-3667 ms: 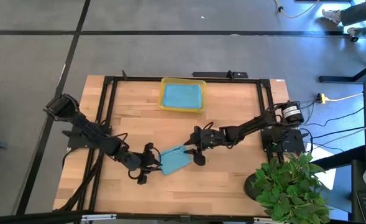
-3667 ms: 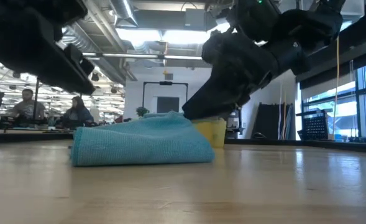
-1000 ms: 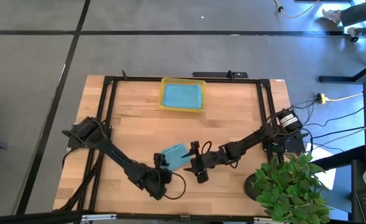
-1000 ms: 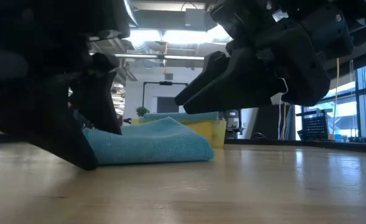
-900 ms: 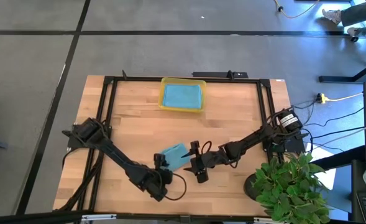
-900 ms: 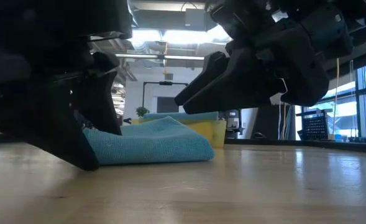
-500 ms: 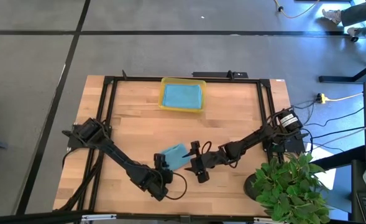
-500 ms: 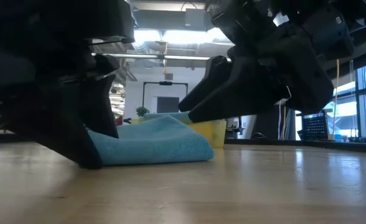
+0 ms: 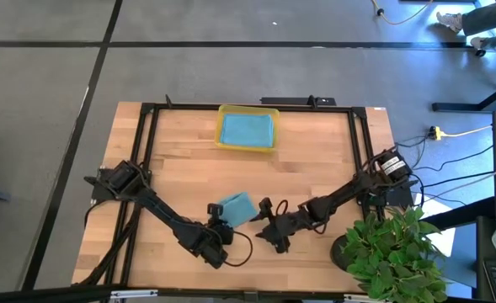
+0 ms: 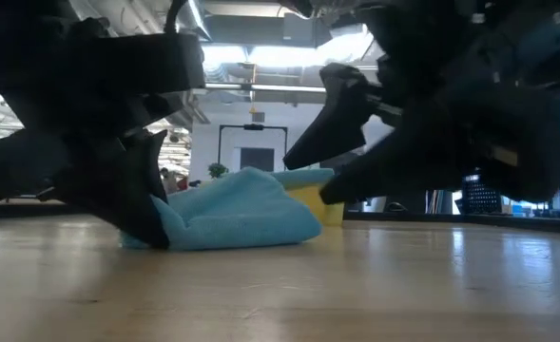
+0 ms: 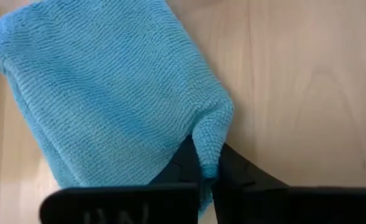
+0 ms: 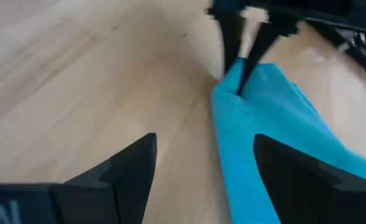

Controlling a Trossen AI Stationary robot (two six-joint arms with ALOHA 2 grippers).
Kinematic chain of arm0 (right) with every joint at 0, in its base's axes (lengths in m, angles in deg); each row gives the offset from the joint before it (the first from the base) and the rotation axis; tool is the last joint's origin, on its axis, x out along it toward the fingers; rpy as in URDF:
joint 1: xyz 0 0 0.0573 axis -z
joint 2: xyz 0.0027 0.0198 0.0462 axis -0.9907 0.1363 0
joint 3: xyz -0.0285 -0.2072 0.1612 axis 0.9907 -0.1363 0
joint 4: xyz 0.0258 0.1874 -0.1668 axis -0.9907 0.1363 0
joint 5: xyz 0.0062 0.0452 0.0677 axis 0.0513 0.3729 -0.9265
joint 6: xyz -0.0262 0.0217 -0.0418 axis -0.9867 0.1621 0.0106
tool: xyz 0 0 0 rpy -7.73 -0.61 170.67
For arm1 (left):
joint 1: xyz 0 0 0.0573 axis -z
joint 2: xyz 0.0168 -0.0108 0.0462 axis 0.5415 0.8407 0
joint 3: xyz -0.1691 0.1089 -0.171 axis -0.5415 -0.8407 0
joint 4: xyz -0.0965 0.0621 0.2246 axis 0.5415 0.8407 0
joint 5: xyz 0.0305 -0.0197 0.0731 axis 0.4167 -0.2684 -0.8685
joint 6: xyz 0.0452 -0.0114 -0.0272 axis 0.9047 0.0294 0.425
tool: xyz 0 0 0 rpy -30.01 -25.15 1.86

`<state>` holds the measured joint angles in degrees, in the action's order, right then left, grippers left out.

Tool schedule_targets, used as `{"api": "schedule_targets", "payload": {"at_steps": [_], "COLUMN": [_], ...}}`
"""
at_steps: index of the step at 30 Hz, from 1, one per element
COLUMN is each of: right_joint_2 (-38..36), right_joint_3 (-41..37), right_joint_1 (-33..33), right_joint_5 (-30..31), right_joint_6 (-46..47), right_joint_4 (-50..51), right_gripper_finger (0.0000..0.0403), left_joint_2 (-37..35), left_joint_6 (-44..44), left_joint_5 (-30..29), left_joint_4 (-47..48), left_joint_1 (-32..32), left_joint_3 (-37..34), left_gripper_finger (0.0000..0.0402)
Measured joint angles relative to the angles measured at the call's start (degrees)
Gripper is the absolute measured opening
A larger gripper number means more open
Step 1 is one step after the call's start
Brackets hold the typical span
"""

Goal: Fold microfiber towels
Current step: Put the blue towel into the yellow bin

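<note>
A folded teal-blue towel [image 9: 236, 208] is found lying on the desk [image 9: 306, 160], well in front of the yellow tray [image 9: 248, 129], in which a second teal-blue towel [image 9: 248, 130] is held. One corner of the folded towel is pinched by the left tool [image 11: 206, 180], which is clenched on it. The right tool [image 9: 267, 224] is held just beside the folded towel, fingers spread, grasping nothing.

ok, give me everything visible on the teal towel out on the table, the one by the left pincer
The teal towel is a soft, ribbed microfiber cloth, folded into a rough rectangle lying askew on the bare wood of the table, near its front middle. The left pincer is shut on one corner, bunching it into a small raised ridge. The right pincer is open beside it, not touching. Its far layers puff up slightly in the low view.
</note>
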<state>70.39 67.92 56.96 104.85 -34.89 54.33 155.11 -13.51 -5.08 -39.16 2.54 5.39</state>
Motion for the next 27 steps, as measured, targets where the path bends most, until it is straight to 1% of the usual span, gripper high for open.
{"api": "schedule_targets", "payload": {"at_steps": [2,5,8,12,15,21,27], "right_joint_2": [0.0,0.0,0.2,2.4,4.9,6.6,6.7], "right_joint_3": [0.0,0.0,0.0,0.0,0.0,1.4,2.1], "right_joint_1": [-0.8,-1.6,-2.1,-2.0,-1.8,-1.3,0.1], "right_joint_5": [1.5,4.9,8.0,9.4,12.4,19.9,21.1], "right_joint_6": [-2.1,-2.9,-5.6,-8.3,-8.2,-8.1,-8.1], "right_joint_4": [1.0,1.9,2.0,0.1,-1.7,-2.9,0.0], "right_gripper_finger": [0.0268,0.0268,0.0268,0.0268,0.0268,0.0269,0.0269], "left_joint_2": [-0.6,-2.6,-4.8,-6.8,-7.9,-8.0,-8.7], "left_joint_6": [0.0,-0.1,-0.2,-0.7,-0.7,0.1,0.1], "left_joint_5": [-0.5,0.2,1.3,3.1,3.7,5.4,5.6], "left_joint_4": [0.1,-0.1,-0.7,-1.3,-1.5,-1.9,-2.6], "left_joint_1": [0.2,0.0,-0.4,-1.0,-1.6,-2.1,-1.9], "left_joint_3": [-0.1,-0.2,-0.1,-0.1,-0.1,-0.1,0.0], "left_gripper_finger": [0.0004,0.0002,0.0002,0.0001,0.0001,0.0001,0.0000]}}
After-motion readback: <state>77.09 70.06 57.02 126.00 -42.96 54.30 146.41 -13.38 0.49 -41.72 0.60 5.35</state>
